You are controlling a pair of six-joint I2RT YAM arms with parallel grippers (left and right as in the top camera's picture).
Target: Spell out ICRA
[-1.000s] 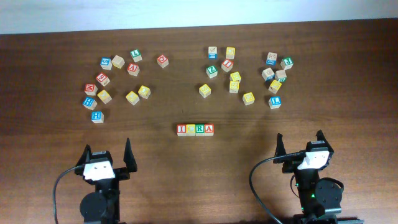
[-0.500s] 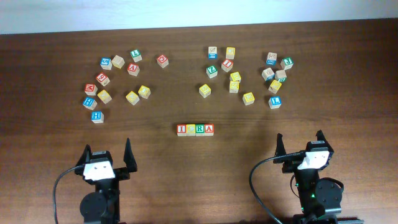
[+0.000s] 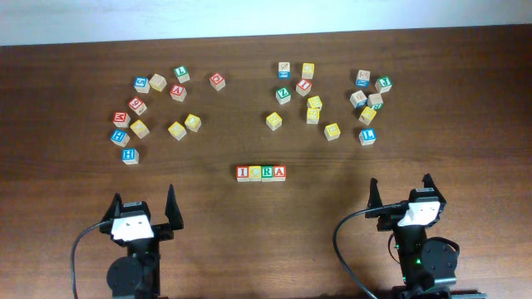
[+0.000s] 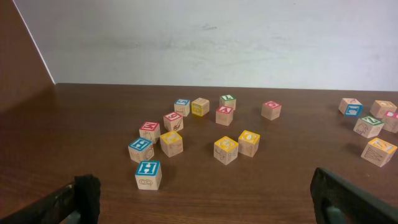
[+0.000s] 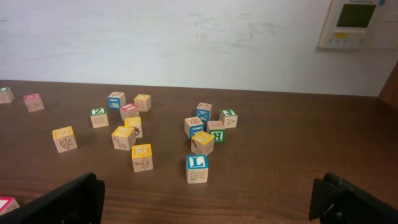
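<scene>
Seemingly because the word is done, left gripper [image 3: 144, 198] and right gripper [image 3: 401, 184] rest wide open, empty, with the ICRA row [image 3: 261, 173] ahead between them.

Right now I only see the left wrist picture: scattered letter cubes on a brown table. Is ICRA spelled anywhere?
Observer: Yes. From overhead, a row of four cubes reads I, C, R, A, side by side, in front of the arms and between them.
Operator: Is a hand holding it?
Observer: No. The left hand and the right hand are both open, apart from the row.
Operator: What's beyond my right edge?
Observer: Among others, a blue L cube, the loose cube closest to the right hand.
</scene>
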